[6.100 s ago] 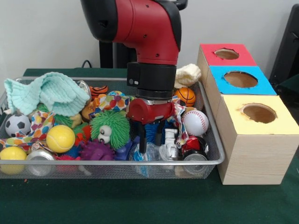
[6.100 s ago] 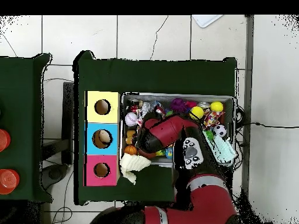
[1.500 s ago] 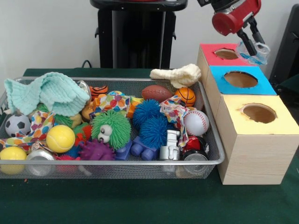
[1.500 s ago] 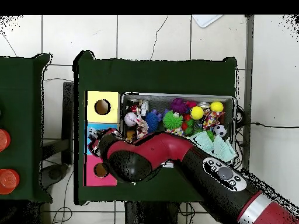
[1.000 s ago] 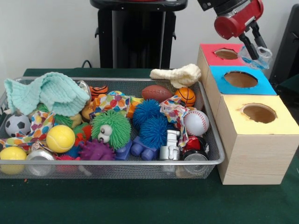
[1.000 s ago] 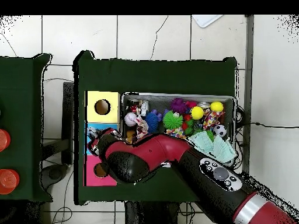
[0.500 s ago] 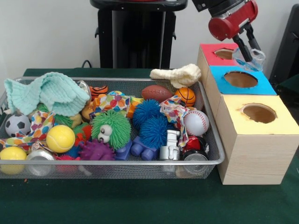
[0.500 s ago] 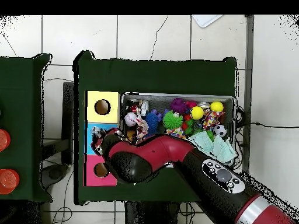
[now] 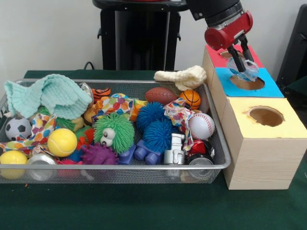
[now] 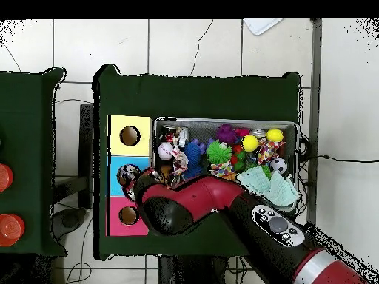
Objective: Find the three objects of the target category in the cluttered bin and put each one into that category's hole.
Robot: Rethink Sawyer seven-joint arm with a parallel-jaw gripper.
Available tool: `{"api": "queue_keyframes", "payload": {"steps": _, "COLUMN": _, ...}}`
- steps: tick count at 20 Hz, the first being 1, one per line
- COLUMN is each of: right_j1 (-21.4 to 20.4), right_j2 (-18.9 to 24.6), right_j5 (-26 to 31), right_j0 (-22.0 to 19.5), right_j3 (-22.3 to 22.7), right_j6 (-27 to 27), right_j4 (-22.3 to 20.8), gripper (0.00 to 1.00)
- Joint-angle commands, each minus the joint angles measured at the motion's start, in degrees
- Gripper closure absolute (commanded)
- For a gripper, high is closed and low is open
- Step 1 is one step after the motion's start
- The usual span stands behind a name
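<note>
So compared with half a second back, the tool (image 9: 242,61) has dropped lower and slid left in the front view, and the crumpled clear plastic piece (image 9: 243,70) it carries now hangs right over the blue box's hole (image 9: 247,82) instead of up near the red box (image 9: 229,54). Six seconds ago it was down in the middle of the wire bin (image 9: 211,165); the bin contents look the same as in the recent frames.

The arm comes in from the top of the front view, the red wrist tilted so the two dark fingers (image 9: 234,53) slant down and to the right. They're pinched narrow on the plastic piece, which sits at the hole's rim; can't tell if it touches the box.

In the overhead view the red arm (image 10: 200,196) sweeps from the lower right up to the left, its end over the blue box (image 10: 118,167) in the middle of the three, between the yellow box (image 10: 117,127) and the red one. The tool itself shows at the tip of the arm there.

The yellow box's hole (image 9: 265,115) sits open at right on the green desk (image 9: 144,206).
</note>
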Motion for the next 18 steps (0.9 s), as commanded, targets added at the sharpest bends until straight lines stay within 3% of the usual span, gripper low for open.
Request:
{"api": "queue_keyframes", "payload": {"steps": 1, "right_j1": 2.99, "right_j2": -9.61, "right_j5": -4.62, "right_j0": 4.15, "right_j3": -3.07, "right_j6": 7.79, "right_j4": -4.48, "gripper": 1.00}}
{"api": "queue_keyframes", "payload": {"steps": 12, "right_j1": 5.21, "right_j2": -15.08, "right_j5": -9.14, "right_j0": 9.47, "right_j3": -3.52, "right_j6": 9.22, "right_j4": 0.01, "gripper": 1.00}}
{"api": "queue_keyframes", "payload": {"steps": 18, "right_j1": 5.25, "right_j2": -17.42, "right_j5": -10.20, "right_j0": 11.17, "right_j3": -4.15, "right_j6": 8.76, "right_j4": -0.07, "gripper": 1.00}}
